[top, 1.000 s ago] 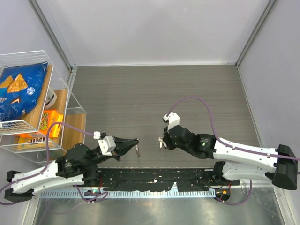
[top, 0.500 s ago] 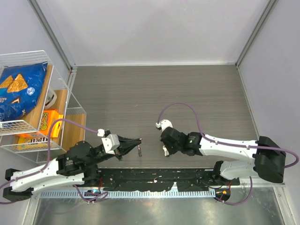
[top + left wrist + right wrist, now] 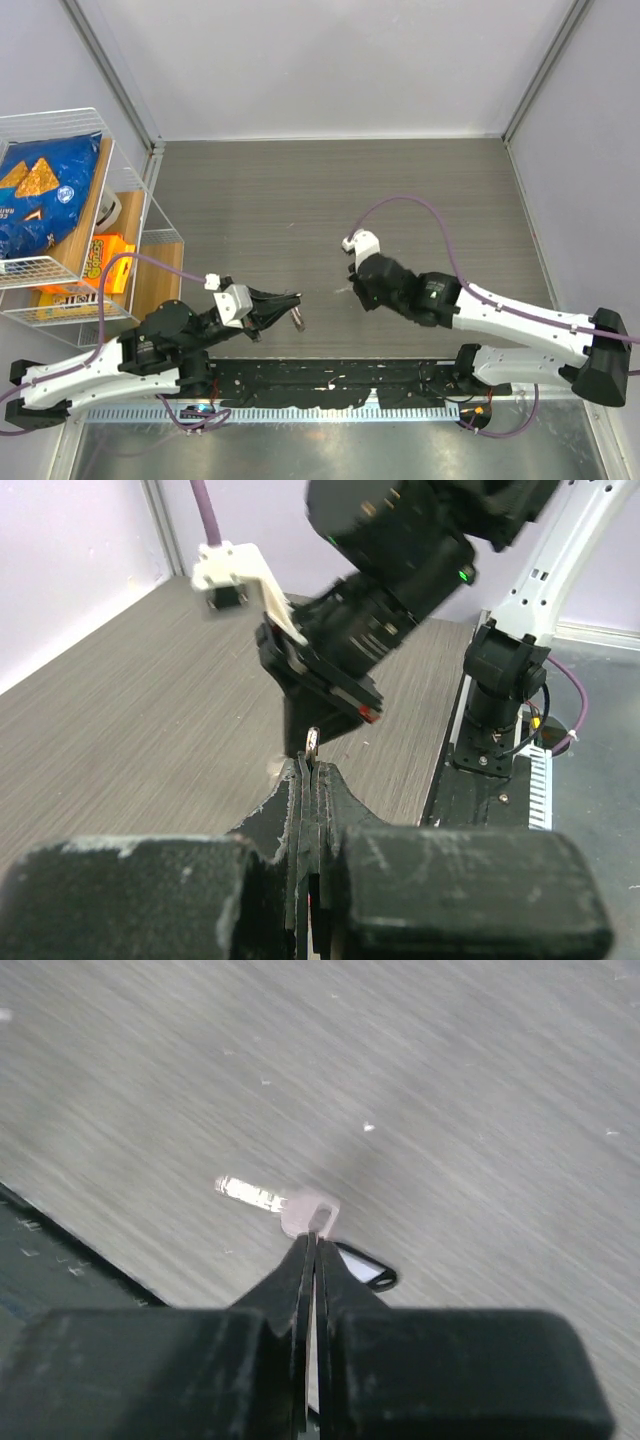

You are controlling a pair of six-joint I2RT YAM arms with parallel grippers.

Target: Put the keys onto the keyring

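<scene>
Tabletop (image 3: 300, 190): grey wood-grain laminate, spreading ahead of the left end effector (image 3: 294, 304) and right end effector (image 3: 353, 291); enclosed by plain pale lilac walls (image 3: 330, 60) with metal corner posts (image 3: 110, 68). White wire rack (image 3: 60, 114), well to the outer side of the left end effector, holding a blue chip bag (image 3: 45, 200) and orange packets (image 3: 100, 262). Light even, diffuse.

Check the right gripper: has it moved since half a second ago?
Yes. In the top view the right gripper has moved up the picture, away from the black rail at the near edge.
</scene>
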